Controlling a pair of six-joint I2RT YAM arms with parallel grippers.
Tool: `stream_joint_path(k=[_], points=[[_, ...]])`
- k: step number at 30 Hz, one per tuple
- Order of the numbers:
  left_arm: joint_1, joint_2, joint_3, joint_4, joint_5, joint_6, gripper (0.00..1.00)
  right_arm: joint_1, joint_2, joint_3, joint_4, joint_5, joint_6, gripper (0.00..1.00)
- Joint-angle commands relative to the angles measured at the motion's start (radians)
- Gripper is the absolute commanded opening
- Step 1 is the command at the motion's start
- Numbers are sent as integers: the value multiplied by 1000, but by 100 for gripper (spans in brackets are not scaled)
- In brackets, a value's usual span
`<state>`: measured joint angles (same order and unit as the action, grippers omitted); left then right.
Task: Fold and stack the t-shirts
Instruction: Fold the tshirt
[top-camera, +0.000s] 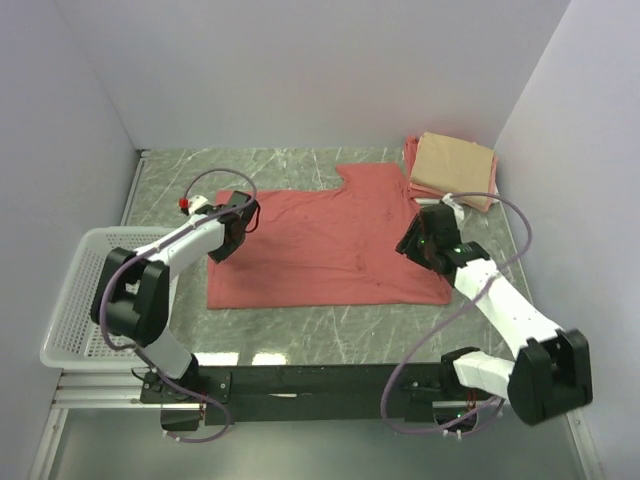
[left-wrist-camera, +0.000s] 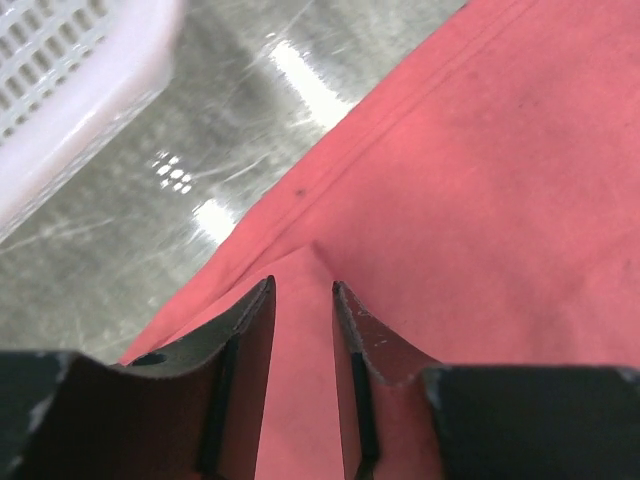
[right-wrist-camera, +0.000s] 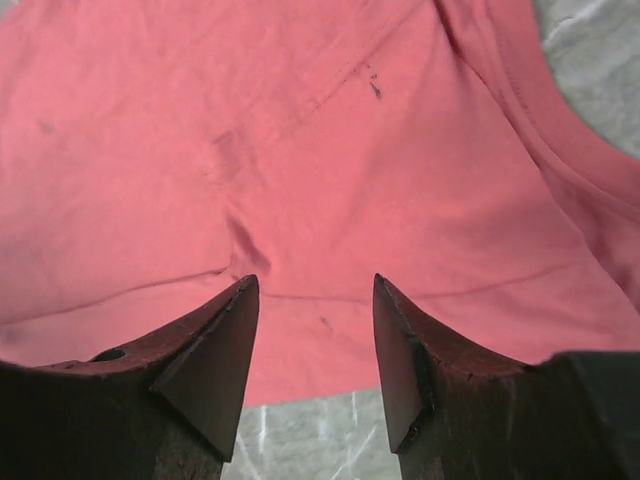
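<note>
The left gripper (left-wrist-camera: 302, 285) has its two dark, wedge-shaped fingers (left-wrist-camera: 250, 340) drawn close together, with a fold of red cloth visible below, between them. The cloth folds to a small point below the fingertips. This is the left edge of the salmon-red t-shirt (left-wrist-camera: 480, 200), a soft matte knit with a stitched hem line running along its border.

In the top view the left gripper (top-camera: 237, 222) sits at the middle of that left edge. Beside it, the bare desk (left-wrist-camera: 150, 230) is a glossy grey-green marbled surface that throws back bright spots of light. Further left is the white plastic mesh basket (left-wrist-camera: 70, 70), with a rounded rim and a grid of small holes.

The right gripper (right-wrist-camera: 312, 280) has its fingers (right-wrist-camera: 215, 350) spread wide with nothing between them. It hangs over the shirt's edge, and a strip of desk (right-wrist-camera: 310, 440) shows through the gap. The cloth (right-wrist-camera: 300, 150) here lies nearly flat, with a few shallow creases, faint seam lines and small dark specks.

From above, the right gripper (top-camera: 418, 240) is at the right edge of the salmon-red t-shirt (top-camera: 330, 240). The shirt is spread out as a broad, roughly rectangular sheet across the middle of the desk (top-camera: 300, 325), with one short sleeve reaching toward the far edge.

In the far right corner a folded tan t-shirt (top-camera: 455, 165) lies on a folded pink t-shirt (top-camera: 411, 158), whose edge shows along the left side of the stack. The basket (top-camera: 75, 300) sits at the near left corner, overhanging the desk's left edge.
</note>
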<state>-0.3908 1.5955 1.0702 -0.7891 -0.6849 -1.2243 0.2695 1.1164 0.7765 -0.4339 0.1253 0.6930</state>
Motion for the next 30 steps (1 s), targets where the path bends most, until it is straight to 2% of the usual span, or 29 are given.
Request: stream_joint_path(k=[1, 5, 10, 17, 30], points=[[21, 55, 83, 39, 31, 94, 35, 39, 106, 56, 66, 43, -38, 56], [30, 144, 140, 22, 47, 88, 34, 66, 210, 96, 96, 34, -58, 55], [30, 170, 151, -9, 59, 34, 34, 88, 298, 142, 104, 20, -75, 55], [30, 142, 86, -19, 68, -26, 47, 97, 352, 156, 129, 7, -78, 54], [30, 167, 54, -12, 65, -63, 40, 103, 367, 135, 155, -16, -82, 54]])
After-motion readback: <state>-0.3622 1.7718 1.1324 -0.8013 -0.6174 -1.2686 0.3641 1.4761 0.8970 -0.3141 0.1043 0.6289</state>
